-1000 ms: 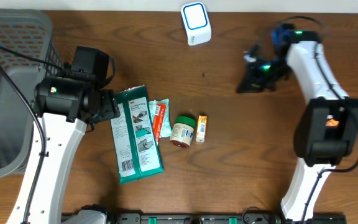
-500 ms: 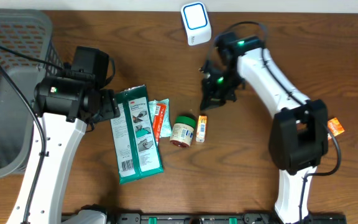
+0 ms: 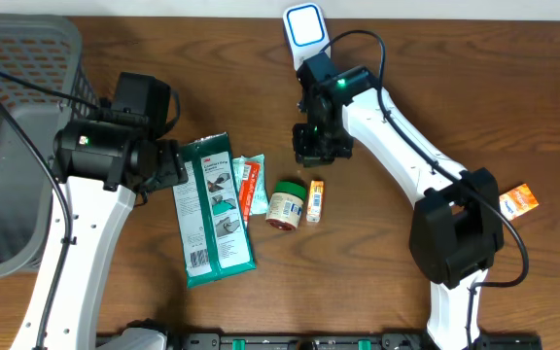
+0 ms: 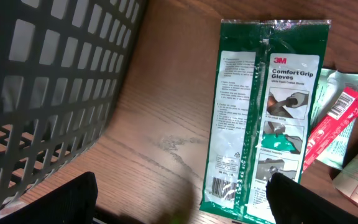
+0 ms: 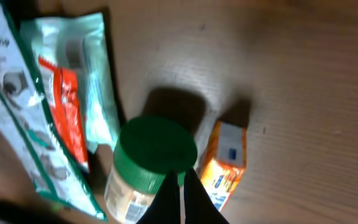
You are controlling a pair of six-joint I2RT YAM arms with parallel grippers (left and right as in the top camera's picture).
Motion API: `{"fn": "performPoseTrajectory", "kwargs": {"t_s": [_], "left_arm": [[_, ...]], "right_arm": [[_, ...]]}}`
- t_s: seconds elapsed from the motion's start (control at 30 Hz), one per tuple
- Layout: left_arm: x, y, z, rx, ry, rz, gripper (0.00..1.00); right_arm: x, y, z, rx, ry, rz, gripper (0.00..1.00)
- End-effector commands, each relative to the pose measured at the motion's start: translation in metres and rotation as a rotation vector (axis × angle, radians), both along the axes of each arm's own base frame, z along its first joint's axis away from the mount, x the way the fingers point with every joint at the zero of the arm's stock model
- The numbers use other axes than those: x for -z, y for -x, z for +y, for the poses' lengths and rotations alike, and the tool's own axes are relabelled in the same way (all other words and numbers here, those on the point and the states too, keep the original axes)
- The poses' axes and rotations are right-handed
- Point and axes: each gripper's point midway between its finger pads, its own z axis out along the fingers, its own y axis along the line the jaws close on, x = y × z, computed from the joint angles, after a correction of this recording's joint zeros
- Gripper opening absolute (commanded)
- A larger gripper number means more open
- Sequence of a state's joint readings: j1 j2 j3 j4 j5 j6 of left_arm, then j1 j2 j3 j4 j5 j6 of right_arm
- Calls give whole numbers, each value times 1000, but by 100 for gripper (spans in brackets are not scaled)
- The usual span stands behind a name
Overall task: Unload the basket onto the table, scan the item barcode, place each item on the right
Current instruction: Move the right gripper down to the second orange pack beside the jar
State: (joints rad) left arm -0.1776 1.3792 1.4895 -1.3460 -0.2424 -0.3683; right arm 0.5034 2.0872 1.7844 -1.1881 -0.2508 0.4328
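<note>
Overhead, the right arm (image 3: 387,107) has swung in from the counter's (image 3: 358,282) right side. Its jaws, pinched shut and empty, now hang over the green-lidded jar (image 5: 157,149) and small orange box (image 5: 225,165), likely the next pick. Left jaws gape wide and empty beside the gloves pack (image 4: 266,118). The jar's barcode is partly in view.

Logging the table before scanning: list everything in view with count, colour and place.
table: 1, brown, under everything
basket: 1, grey, far left
gloves pack: 1, green, centre-left
pouch: 1, teal, beside gloves pack
sachet: 1, red, on pouch
jar: 1, green lid, centre
box: 1, orange, beside jar
scanner: 1, white and blue, far edge
packet: 1, orange, by right arm
left gripper: 1, black, open, near gloves pack
right gripper: 1, black, shut, near jar
</note>
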Motion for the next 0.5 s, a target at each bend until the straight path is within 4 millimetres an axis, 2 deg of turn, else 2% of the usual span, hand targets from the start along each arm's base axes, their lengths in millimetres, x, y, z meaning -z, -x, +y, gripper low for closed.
{"fn": "performPoseTrajectory", "kwargs": {"t_s": [0.0, 0.2, 0.47], "left_arm": [[-1, 0, 3, -1, -14, -1, 88], [-1, 0, 3, -1, -14, 0, 88], [-1, 0, 3, -1, -14, 0, 88]], "right_arm": [[-7, 1, -3, 50, 56, -34, 1], [-2, 2, -7, 73, 83, -33, 1], [19, 16, -9, 97, 122, 2, 1]]}}
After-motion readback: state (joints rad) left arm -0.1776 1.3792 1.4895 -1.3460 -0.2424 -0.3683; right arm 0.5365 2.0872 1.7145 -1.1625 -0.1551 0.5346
